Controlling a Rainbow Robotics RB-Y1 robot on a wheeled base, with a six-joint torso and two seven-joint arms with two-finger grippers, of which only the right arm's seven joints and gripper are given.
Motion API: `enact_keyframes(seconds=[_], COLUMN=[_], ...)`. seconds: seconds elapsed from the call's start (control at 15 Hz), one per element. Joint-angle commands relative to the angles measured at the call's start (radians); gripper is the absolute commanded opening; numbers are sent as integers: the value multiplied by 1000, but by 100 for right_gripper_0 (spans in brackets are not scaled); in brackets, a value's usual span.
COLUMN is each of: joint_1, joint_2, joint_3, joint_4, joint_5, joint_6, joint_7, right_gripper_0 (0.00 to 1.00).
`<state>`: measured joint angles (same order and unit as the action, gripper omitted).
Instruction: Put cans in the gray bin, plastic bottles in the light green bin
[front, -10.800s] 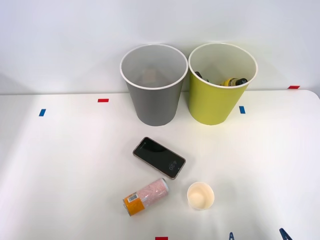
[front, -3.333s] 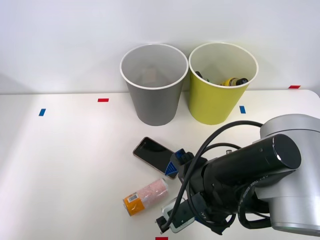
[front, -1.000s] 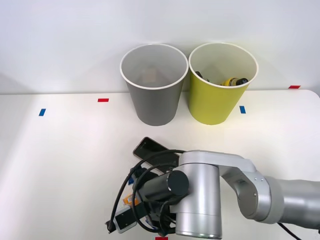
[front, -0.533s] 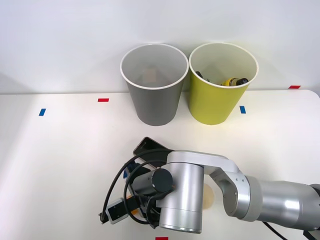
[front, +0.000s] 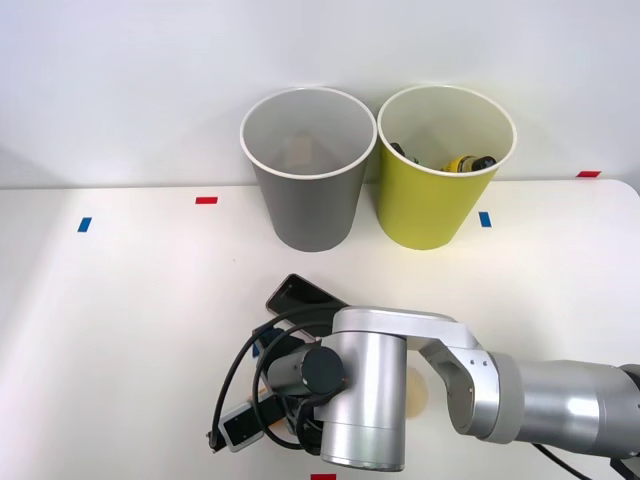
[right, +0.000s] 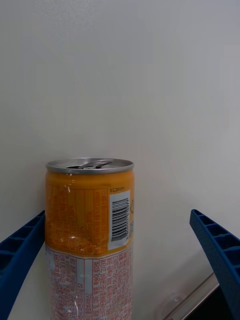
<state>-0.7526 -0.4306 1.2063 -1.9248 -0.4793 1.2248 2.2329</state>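
from your wrist view the can (right: 90, 235) lies on the white table (right: 150, 75) between your right gripper (right: 120, 270)'s wide-open blue fingers (right: 217, 250). from the front, your arm (front: 365, 400) covers it, near the phone (front: 298, 292); gray bin (front: 307, 190) and light green bin (front: 440, 195) stand behind.

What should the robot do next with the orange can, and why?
Probably close the fingers. In the wrist view the can sits between the right gripper's open blue fingers, one finger beside it and the other still apart, so nothing grips it yet.
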Motion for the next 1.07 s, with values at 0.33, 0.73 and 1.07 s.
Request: enact_keyframes(seconds=[0.33,0.73,1.07], joint_1=[1,13,64], joint_2=[0,-7,-5], joint_3=[7,7,-50], joint_4=[1,-2,-2], joint_5=[5,-38,8], joint_6=[1,-160,-441], joint_7=[-2,-154,-348], right_gripper_0=[3,0,0])
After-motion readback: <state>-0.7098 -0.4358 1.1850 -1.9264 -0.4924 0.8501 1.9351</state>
